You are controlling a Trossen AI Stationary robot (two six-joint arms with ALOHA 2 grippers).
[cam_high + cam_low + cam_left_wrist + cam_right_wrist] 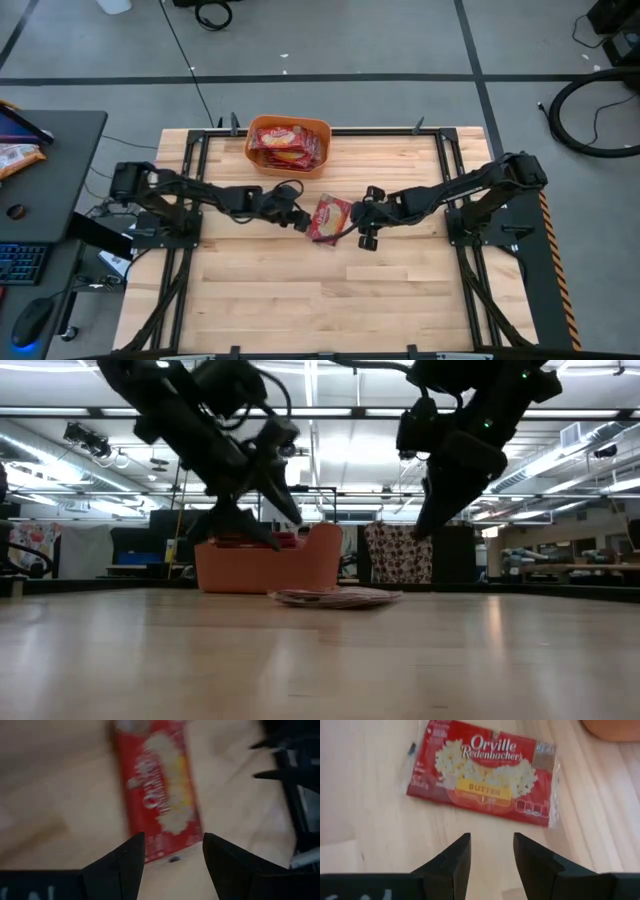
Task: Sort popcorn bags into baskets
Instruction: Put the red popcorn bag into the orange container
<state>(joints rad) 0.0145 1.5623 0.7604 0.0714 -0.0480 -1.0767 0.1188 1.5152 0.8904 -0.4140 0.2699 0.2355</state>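
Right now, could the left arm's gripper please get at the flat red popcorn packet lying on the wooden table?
Probably yes: the left gripper is open beside the flat red popcorn packet, nothing between them; the open right gripper waits opposite.

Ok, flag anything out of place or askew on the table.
One flat red popcorn packet lies askew on the bare wooden table, outside the orange plastic tub that holds the other red packets. The left claw and right claw, both open, flank it without gripping. Nothing looks spilled or damaged.
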